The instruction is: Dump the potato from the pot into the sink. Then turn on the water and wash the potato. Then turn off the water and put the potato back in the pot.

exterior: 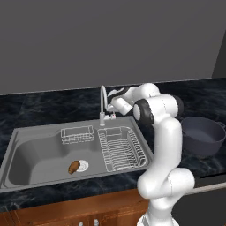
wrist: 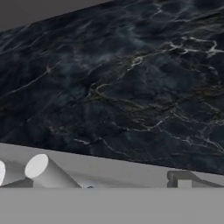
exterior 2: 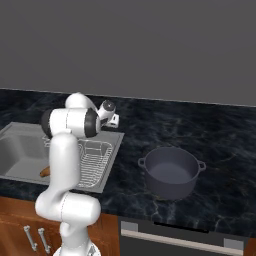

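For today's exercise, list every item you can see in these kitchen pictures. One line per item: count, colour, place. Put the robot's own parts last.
potato: one, brown-orange, on the sink floor beside the round white drain
sink: one, grey steel, set into the counter
drain: one, white, round, in the sink floor
wire basket: one, silver, along the sink's back wall
wire rack: one, silver, in the right part of the sink
faucet: one, silver, curved, behind the sink
pot: one, dark blue-grey, upright and empty on the counter right of the sink
counter: one, black marble with pale veins
cabinet front: one, reddish wood, under the sink
arm: one, white with dark joints
end effector: one, white, open, near the faucet's base
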{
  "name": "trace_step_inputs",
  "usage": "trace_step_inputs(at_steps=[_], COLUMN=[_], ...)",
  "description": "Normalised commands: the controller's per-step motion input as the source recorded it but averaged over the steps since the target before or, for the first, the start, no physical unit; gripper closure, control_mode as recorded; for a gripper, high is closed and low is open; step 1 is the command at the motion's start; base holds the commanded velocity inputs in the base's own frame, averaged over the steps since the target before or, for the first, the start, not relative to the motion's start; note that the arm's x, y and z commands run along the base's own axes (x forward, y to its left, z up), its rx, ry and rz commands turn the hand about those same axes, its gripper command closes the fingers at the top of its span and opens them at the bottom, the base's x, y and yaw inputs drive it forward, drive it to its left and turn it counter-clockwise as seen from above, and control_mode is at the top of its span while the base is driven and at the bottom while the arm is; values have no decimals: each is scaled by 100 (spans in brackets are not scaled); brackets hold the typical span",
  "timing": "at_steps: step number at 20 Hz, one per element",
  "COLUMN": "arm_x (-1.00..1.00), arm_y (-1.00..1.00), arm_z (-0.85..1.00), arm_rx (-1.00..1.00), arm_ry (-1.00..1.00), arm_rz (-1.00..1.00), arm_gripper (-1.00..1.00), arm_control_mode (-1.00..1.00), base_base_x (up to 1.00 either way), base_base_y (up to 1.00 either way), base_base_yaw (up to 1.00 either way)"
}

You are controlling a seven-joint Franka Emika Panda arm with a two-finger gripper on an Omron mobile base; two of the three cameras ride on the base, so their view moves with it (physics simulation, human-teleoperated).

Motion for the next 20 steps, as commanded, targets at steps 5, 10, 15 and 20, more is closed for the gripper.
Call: trace_step_inputs(at_steps=[5,10,15,20], arm_x=[39,35,18,16], arm_y=[1,7,9,0], arm_z=[-19,-31,-33,-28], arm_rx=[0,0,0,0], arm_ry=[0,3,3,1], arm_rz=[0,0,0,0], arm_gripper=[-100,-100,100,100], arm_control_mode=[-100,-100,-100,-100], base_base_x=[0,0,0,0], base_base_y=[0,0,0,0], base_base_yaw=[0,0,0,0])
